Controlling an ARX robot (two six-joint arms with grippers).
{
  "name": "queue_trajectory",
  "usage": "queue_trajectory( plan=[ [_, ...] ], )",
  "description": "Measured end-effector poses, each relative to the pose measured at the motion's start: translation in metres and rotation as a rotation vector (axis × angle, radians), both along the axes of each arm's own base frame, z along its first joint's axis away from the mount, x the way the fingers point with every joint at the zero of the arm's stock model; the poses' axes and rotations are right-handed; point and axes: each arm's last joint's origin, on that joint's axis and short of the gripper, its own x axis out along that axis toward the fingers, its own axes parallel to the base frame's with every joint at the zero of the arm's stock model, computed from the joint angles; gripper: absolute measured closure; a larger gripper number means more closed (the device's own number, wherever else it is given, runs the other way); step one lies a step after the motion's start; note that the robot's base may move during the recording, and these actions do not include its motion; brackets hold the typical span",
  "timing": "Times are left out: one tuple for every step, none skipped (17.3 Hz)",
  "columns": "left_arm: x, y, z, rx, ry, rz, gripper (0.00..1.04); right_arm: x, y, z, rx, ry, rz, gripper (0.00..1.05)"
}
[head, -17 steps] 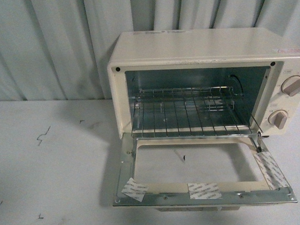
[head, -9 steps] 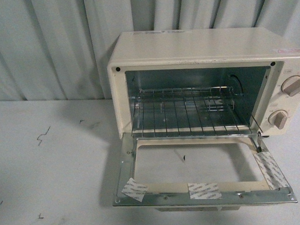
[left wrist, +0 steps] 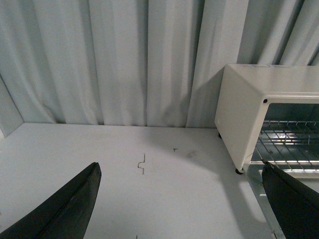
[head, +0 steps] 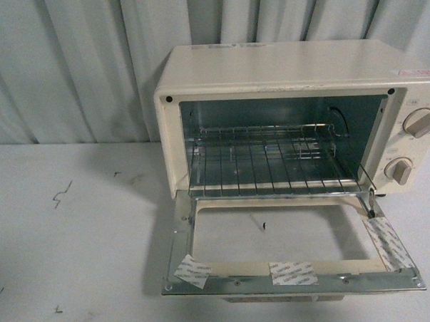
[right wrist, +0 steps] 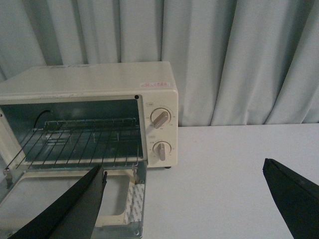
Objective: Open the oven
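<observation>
The toaster oven stands on the white table, at about 2 o'clock from the middle of the front view, its back close to the pale curtain. Its drop-down door lies fully lowered, hinged at the oven's base and reaching flat toward the camera at about 5 o'clock. The glass pane shows the table through it, and strips of tape sit on the door's inner frame. The cavity is wide open: the wire rack is plainly exposed, and the two round knobs, upper and lower, sit at the oven's right side, near 3 o'clock.

Neither arm shows in the front view. In the left wrist view, the left gripper has its jaws spread wide with nothing between them, hanging over bare table with the oven's left corner off to one side. In the right wrist view, the right gripper also has its jaws spread apart and empty; the oven and its lowered door lie beyond one of the jaws, not touching it as far as can be seen.

Judging by this, the task looks complete: the door is down as far as it appears able to go, and nothing holds it. Nothing seems left but to keep both arms clear of the oven. The bar handle is only partly visible, just under the door's outer edge.
</observation>
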Motion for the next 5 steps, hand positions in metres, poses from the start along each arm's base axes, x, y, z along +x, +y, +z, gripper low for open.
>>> queue_trajectory(
  plan=[
    [0.0,0.0,0.0,0.0,0.0,0.0,0.07,0.0,0.0,0.0,0.0,0.0,0.0,0.06],
    [0.0,0.0,0.0,0.0,0.0,0.0,0.07,0.0,0.0,0.0,0.0,0.0,0.0,0.06],
    [0.0,0.0,0.0,0.0,0.0,0.0,0.07,0.0,0.0,0.0,0.0,0.0,0.0,0.06],
    [0.0,0.0,0.0,0.0,0.0,0.0,0.07,0.0,0.0,0.0,0.0,0.0,0.0,0.06],
    [0.0,0.0,0.0,0.0,0.0,0.0,0.07,0.0,0.0,0.0,0.0,0.0,0.0,0.06]
  ],
)
